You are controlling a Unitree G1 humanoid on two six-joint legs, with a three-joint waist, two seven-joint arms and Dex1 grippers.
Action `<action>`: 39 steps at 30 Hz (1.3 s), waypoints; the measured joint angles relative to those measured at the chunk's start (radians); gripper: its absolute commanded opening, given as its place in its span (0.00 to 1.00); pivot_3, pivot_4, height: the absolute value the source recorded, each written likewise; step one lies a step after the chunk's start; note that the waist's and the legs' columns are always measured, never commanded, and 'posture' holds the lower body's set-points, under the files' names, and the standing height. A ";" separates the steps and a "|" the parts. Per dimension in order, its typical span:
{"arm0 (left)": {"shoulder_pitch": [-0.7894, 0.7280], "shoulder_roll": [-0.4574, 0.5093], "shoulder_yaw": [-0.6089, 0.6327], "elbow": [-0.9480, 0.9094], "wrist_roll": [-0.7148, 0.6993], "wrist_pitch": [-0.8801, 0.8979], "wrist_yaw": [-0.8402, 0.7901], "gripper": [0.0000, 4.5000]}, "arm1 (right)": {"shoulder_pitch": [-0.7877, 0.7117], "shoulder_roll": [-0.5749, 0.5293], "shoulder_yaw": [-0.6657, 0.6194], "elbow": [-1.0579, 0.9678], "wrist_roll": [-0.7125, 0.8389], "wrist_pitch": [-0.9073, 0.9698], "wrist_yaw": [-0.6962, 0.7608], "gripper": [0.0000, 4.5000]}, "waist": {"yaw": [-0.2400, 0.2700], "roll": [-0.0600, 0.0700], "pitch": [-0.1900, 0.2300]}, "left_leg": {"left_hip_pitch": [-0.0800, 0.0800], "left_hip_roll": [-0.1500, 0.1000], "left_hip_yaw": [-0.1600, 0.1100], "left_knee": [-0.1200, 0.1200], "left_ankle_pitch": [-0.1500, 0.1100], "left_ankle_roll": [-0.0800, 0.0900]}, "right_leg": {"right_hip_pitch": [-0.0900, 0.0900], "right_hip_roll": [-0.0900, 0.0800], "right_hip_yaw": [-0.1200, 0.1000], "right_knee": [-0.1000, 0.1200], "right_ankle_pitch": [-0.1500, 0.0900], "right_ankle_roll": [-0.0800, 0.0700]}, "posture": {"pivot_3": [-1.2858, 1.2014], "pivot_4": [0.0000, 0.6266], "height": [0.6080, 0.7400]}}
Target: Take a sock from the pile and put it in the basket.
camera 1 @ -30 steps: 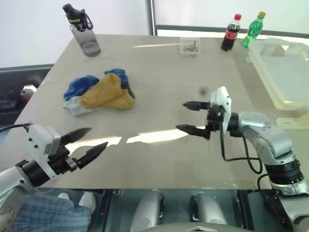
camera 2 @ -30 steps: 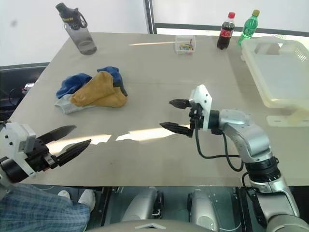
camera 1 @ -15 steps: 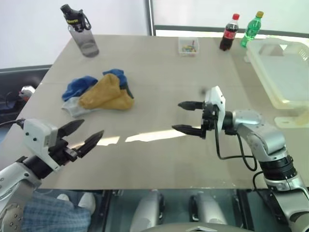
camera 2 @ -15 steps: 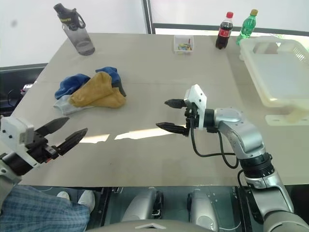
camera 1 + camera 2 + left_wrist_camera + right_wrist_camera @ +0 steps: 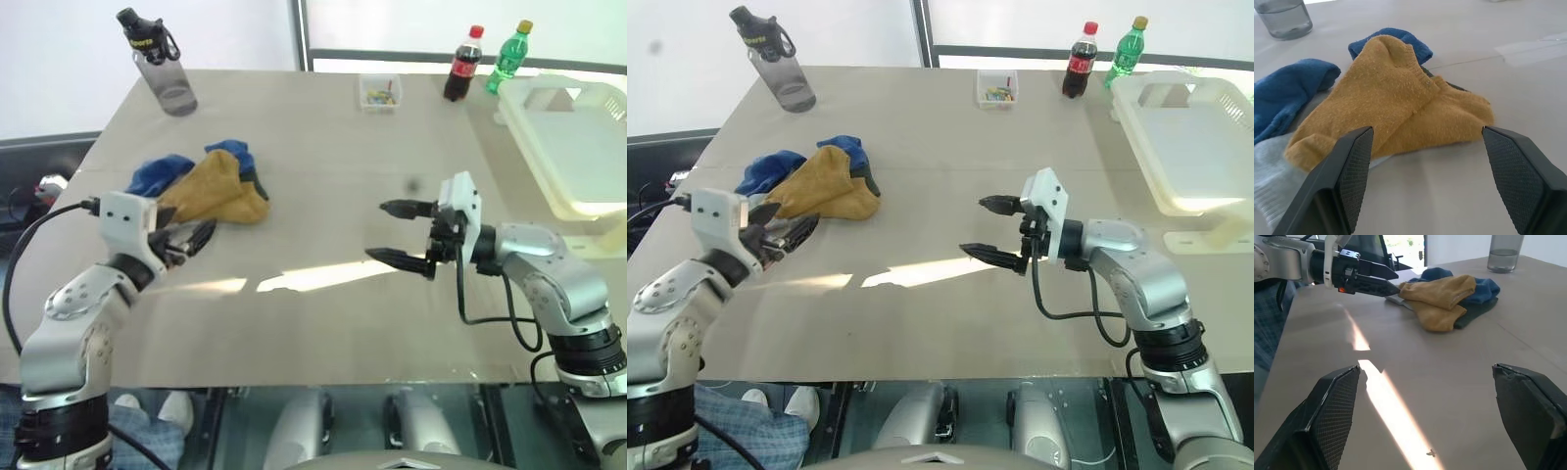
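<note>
On the left side of the tabletop (image 5: 323, 323), the left gripper (image 5: 189, 238) reaches level over the surface with its two black fingers spread apart and nothing between them; its tips sit just short of the near edge of the pile (image 5: 206, 186). In the left wrist view the fingers (image 5: 1349, 171) frame the socks: a mustard yellow sock (image 5: 1396, 103) lies on top, blue socks (image 5: 1288, 93) spread beside and behind it, a light grey sock (image 5: 1268, 171) shows at the near edge under the yellow one, and a sliver of dark grey peeks out from beneath. Toward the middle of the tabletop, well apart from the pile, the right gripper (image 5: 400, 233) hangs above the surface and points toward the left side, jaws wide open and empty. A strip of glare lies on the tabletop between the two grippers. Farther back, the pile itself rests on the left half of the tabletop. The basket (image 5: 578, 147) stands at the right edge, toward the far corner, and no sock can be seen in it. Along the far edge stand a grey water bottle (image 5: 162, 64) at the left corner, a small clear box (image 5: 380, 92) of colourful bits near the middle, and a cola bottle (image 5: 458, 65) and a green bottle (image 5: 509, 58) just beside the basket.
</note>
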 measured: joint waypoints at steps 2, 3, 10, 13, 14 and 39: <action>-0.047 -0.009 -0.025 0.056 0.029 -0.005 0.016 0.84 | 0.006 0.000 -0.001 -0.007 0.000 0.000 -0.010 0.99 | 0.000 0.000 0.000 | 0.000 0.000 0.000 0.000 0.000 0.000 | 0.000 0.000 0.000 0.000 0.000 0.000 | 0.52 0.24 1.00; -0.055 -0.011 -0.031 0.070 0.037 -0.006 0.020 0.84 | 0.006 -0.001 -0.001 -0.010 0.000 0.000 -0.014 0.99 | -0.002 0.000 0.000 | 0.000 0.000 0.000 0.000 0.000 0.000 | 0.000 0.001 0.000 0.000 0.000 0.000 | 0.52 0.24 1.00; -0.133 -0.044 -0.069 0.162 0.099 -0.029 0.060 0.84 | 0.010 -0.003 -0.009 -0.019 0.000 0.000 -0.031 0.99 | 0.001 0.000 0.000 | 0.000 0.000 0.000 0.000 0.000 0.000 | 0.000 0.001 0.000 0.000 0.000 0.000 | 0.52 0.24 1.00; -0.173 -0.069 -0.071 0.213 0.127 -0.053 0.091 0.84 | 0.012 -0.003 -0.017 -0.021 0.000 -0.001 -0.039 0.99 | 0.005 -0.001 0.000 | 0.000 0.000 0.000 0.000 0.000 0.000 | 0.000 0.001 0.000 0.000 0.000 0.000 | 0.52 0.24 1.00; -0.189 -0.078 -0.073 0.235 0.137 -0.058 0.099 0.84 | 0.013 -0.003 -0.018 -0.021 0.000 -0.001 -0.041 0.99 | 0.006 -0.001 0.000 | 0.000 0.000 0.000 0.000 0.000 0.000 | 0.000 0.001 0.000 0.000 0.000 0.000 | 0.52 0.24 1.00; -0.483 -0.185 -0.206 0.627 0.314 -0.248 0.170 0.84 | 0.016 0.010 -0.018 -0.024 -0.006 -0.005 -0.052 0.99 | 0.006 -0.002 0.000 | 0.000 -0.001 0.001 0.001 0.001 -0.001 | 0.000 0.005 -0.004 0.002 0.000 0.001 | 0.52 0.24 1.00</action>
